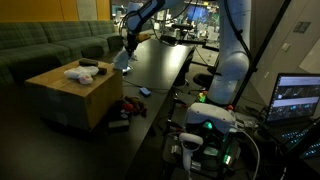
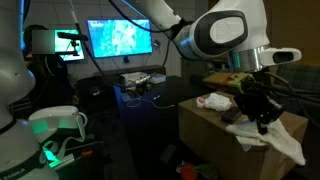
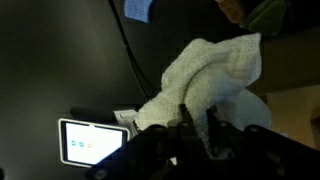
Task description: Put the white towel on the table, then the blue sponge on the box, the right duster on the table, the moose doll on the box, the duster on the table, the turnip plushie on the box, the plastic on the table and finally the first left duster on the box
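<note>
The white towel [image 3: 212, 68] hangs bunched from my gripper [image 3: 196, 126], whose fingers are shut on its lower fold. In both exterior views the towel [image 2: 277, 136] [image 1: 122, 62] dangles below the gripper [image 2: 262, 112] [image 1: 127, 47], beside the tan cardboard box [image 1: 70, 98] [image 2: 212, 140] and over the long black table [image 1: 165, 65]. A small blue block, the blue sponge [image 3: 138, 9], lies on the table [image 3: 60, 60] at the top of the wrist view. The moose doll cannot be made out.
Soft items [image 1: 82, 70] lie on the box top, among them a white and red one [image 2: 212, 100]. A small device with a lit screen [image 3: 90, 140] lies on the table under the gripper. Monitors [image 2: 120, 38] and cables stand behind, and a green sofa [image 1: 50, 45] beyond the box.
</note>
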Robot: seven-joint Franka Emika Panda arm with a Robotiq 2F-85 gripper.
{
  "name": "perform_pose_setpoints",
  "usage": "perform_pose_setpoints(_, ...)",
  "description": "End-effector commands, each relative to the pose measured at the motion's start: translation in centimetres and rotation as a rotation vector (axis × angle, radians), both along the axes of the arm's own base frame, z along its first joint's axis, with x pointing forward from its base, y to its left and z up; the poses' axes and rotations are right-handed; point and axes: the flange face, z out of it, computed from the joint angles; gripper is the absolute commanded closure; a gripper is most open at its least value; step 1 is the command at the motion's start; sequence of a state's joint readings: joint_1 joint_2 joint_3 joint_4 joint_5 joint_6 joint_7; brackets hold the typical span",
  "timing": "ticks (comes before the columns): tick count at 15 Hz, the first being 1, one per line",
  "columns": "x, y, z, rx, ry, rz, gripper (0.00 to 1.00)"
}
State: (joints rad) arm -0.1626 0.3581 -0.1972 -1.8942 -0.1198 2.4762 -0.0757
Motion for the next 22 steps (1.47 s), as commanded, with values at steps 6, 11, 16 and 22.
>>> perform_pose_setpoints(6,-7.2,-2.1,-7.0,0.013,0.071,-0.107,0.87)
perform_pose_setpoints(11,-6.8,-1.5,-14.6,0.046,0.148,-0.087,0.87)
perform_pose_setpoints(16,-5.4,-0.5,-21.8,0.031,0.198,-0.07,0.87)
perform_pose_setpoints(22,-4.4,-0.6,-28.2,0.024,0.241,-0.069,0.87)
